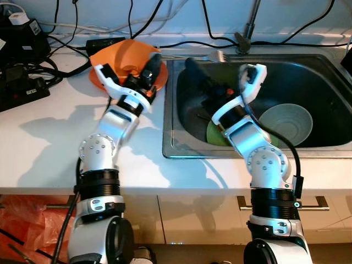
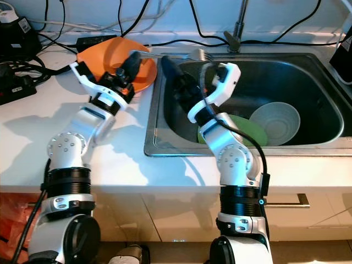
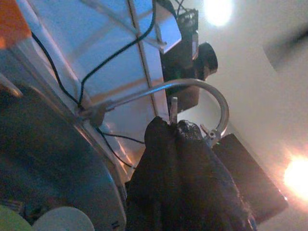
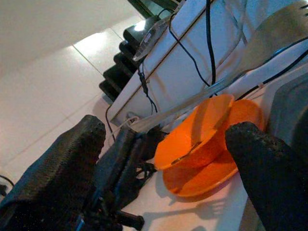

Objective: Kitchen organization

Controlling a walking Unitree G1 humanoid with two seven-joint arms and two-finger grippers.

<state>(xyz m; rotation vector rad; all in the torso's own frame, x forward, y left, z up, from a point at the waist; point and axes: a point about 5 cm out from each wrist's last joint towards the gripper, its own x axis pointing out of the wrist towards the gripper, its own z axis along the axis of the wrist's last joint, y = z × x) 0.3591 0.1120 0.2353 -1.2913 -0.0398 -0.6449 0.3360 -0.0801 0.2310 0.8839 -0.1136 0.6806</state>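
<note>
A silver fork [image 1: 206, 56] is clamped at its handle in the left tool [image 1: 149, 70], with its tines in the air above the sink rim at 12 o'clock, just left of the tap base [image 1: 242, 43]. The fork's handle crosses over an orange bowl [image 1: 122, 55] that sits on an orange plate [image 1: 98, 76] on the white table [image 1: 49, 143], touching the sink's [image 1: 324, 148] upper left corner.

The right tool [image 1: 204, 82] reaches over the sink's left half, its black fingers [image 4: 262, 168] spread apart and gripping nothing; in the right wrist view they frame the orange bowl and plate. Beneath the right arm, at 6 o'clock in the basin, lies a green plate [image 1: 212, 135], partly hidden by the arm. Beside it at 4 o'clock stands a pale bowl [image 1: 286, 123], touching or overlapping the green plate's edge.

Out at 9 to 10 o'clock on the table, a black power strip [image 1: 22, 88] and a tangle of black cables [image 1: 38, 66] lie well apart from the sink. More cables run along the back wall at 12 o'clock. In the left wrist view the curved tap spout [image 3: 192, 89] arches above the left tool's dark fingers [image 3: 183, 178].

Below the table edge, a drawer handle [image 1: 319, 207] shows at 5 o'clock and an orange bag [image 1: 27, 225] at 7 o'clock.
</note>
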